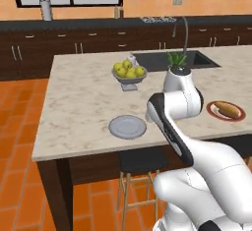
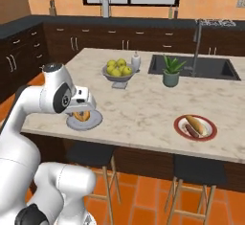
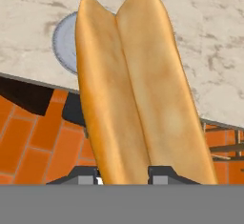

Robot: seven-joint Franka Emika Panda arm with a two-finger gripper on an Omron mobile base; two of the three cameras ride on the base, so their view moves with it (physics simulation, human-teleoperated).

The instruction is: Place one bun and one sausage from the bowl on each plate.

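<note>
A bun (image 3: 138, 89) is pinched between the gripper's (image 3: 125, 173) fingertips and is carried above the grey-blue plate (image 1: 127, 127), which lies bare near the front edge of the island counter (image 1: 83, 97). Toward the counter's right end, the red-rimmed plate (image 2: 195, 127) is already loaded with a bun and a sausage (image 2: 191, 130). The second bun's delivery is judged to be in hand. Next, the bun must be lowered onto the grey-blue plate and released.
</note>
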